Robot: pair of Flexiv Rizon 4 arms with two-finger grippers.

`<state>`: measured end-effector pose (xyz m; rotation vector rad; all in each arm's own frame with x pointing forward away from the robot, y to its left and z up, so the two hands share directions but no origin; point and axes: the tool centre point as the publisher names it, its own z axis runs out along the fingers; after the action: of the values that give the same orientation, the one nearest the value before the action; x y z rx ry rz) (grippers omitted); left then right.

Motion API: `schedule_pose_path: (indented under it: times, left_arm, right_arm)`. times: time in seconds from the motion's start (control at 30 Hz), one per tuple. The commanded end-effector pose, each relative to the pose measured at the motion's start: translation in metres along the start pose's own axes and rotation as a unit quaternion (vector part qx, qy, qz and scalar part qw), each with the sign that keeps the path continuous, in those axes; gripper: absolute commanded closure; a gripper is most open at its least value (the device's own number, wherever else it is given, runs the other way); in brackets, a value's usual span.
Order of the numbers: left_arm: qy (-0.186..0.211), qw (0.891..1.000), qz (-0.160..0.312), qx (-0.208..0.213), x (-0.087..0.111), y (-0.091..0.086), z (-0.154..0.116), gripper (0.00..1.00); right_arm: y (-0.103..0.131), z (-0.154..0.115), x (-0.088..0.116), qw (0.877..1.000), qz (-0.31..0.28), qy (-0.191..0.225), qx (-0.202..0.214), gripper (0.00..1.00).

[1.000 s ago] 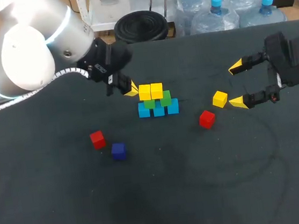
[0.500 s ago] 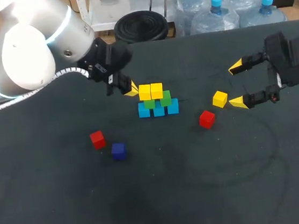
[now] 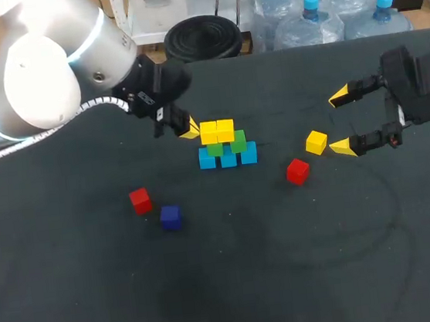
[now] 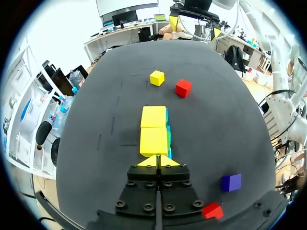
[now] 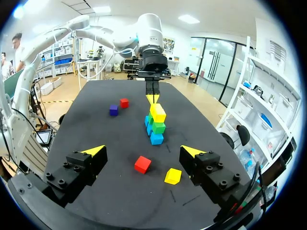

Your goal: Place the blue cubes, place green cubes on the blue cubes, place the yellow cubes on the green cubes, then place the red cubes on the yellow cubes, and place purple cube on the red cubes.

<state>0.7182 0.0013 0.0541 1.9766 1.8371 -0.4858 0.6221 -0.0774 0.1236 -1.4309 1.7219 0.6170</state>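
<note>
A small stack stands mid-table: a row of blue cubes (image 3: 228, 157), green cubes (image 3: 226, 145) on them, two yellow cubes (image 3: 217, 131) on top. My left gripper (image 3: 188, 130) is shut and empty, its tips right beside the left yellow cube (image 4: 153, 141). Over the right side my right gripper (image 3: 341, 122) stands open and empty. A loose yellow cube (image 3: 316, 142) lies just beside its lower fingertip, a red cube (image 3: 298, 171) a little nearer the front. In the right wrist view the red cube (image 5: 142, 164) and yellow cube (image 5: 173, 176) lie under the open fingers.
Another red cube (image 3: 140, 200) and a purple cube (image 3: 170, 216) lie at the front left of the stack. The dark table (image 3: 290, 277) spreads wide toward the front.
</note>
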Motion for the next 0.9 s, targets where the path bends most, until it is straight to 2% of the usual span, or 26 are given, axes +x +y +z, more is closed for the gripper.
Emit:
schedule_pose_path:
  times: [0.03, 0.33, 0.4, 0.53, 0.63, 0.67, 0.7, 0.73, 0.9]
  left_arm:
    - [0.002, 1.0, -0.001, 0.002, 0.001, 0.001, -0.001, 1.0]
    - [0.014, 1.0, -0.005, -0.013, 0.007, 0.001, -0.017, 1.0]
    - [0.013, 1.0, -0.006, -0.02, 0.007, 0.002, -0.023, 0.96]
    - [0.009, 0.999, -0.006, -0.034, 0.008, 0.003, -0.037, 0.68]
    - [-0.001, 0.999, -0.006, -0.044, 0.009, 0.003, -0.049, 0.53]
    - [-0.006, 0.999, -0.007, -0.047, 0.01, 0.002, -0.053, 0.41]
    - [-0.011, 0.999, -0.007, -0.049, 0.01, 0.002, -0.056, 0.09]
    - [-0.015, 0.999, -0.006, -0.051, 0.011, 0.002, -0.06, 0.0]
    - [-0.054, 0.996, -0.013, -0.067, 0.013, -0.001, -0.081, 0.0]
  right_arm:
    - [0.0, 0.0, 0.0, 1.0, 0.0, 0.001, 0.0, 0.0]
    - [0.0, 0.0, 0.0, 1.0, 0.0, 0.001, 0.0, 0.0]
    - [0.0, 0.0, 0.0, 1.0, 0.0, 0.001, 0.0, 0.0]
    - [0.0, 0.0, 0.0, 1.0, 0.0, 0.001, 0.0, 0.0]
    - [0.0, 0.0, 0.0, 1.0, 0.0, 0.001, 0.0, 0.0]
    - [0.0, 0.0, 0.0, 1.0, 0.0, 0.001, 0.0, 0.0]
    - [0.0, 0.0, 0.0, 1.0, 0.0, 0.001, 0.0, 0.0]
    - [0.0, 0.0, 0.0, 1.0, 0.0, 0.001, 0.0, 0.0]
    - [0.0, 0.0, 0.0, 1.0, 0.0, 0.001, 0.0, 0.0]
